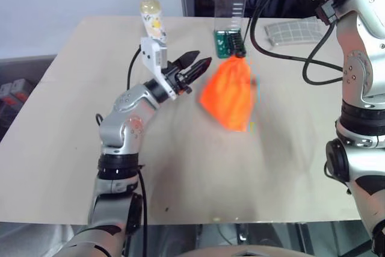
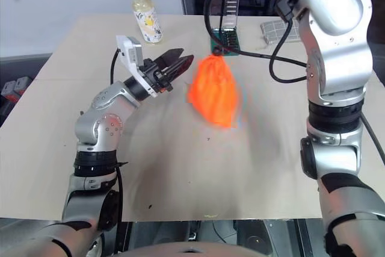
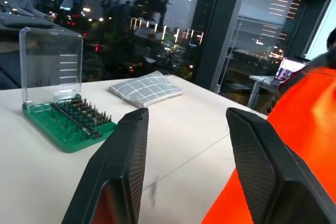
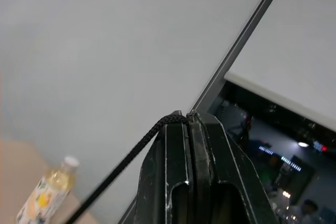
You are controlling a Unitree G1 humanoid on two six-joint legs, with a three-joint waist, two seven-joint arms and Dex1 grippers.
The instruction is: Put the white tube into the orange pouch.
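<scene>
Orange pouch [image 2: 213, 97], one, hangs by its cord [image 4: 126, 163] from the clamped right hand [image 4: 190, 116]; left hand [image 2: 176, 61] gapes empty.

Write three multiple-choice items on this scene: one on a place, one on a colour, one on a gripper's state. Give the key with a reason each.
1. Where is the orange pouch?
A. hanging above the table, beside the left gripper
B. lying flat at the table's near edge
C. inside the green case

2. What colour is the base of the bit case?
A. red
B. green
C. blue

3. How do the fingers of the left gripper stand?
A. shut on the bottle
B. shut on nothing
C. open, with nothing between them

Key:
1 A: the pouch hangs by its dark cord with its shadow on the table below it.
2 B: the tray that holds the bits is green under a clear lid.
3 C: the left wrist view shows a wide gap between the two fingers, the pouch beside them.
</scene>
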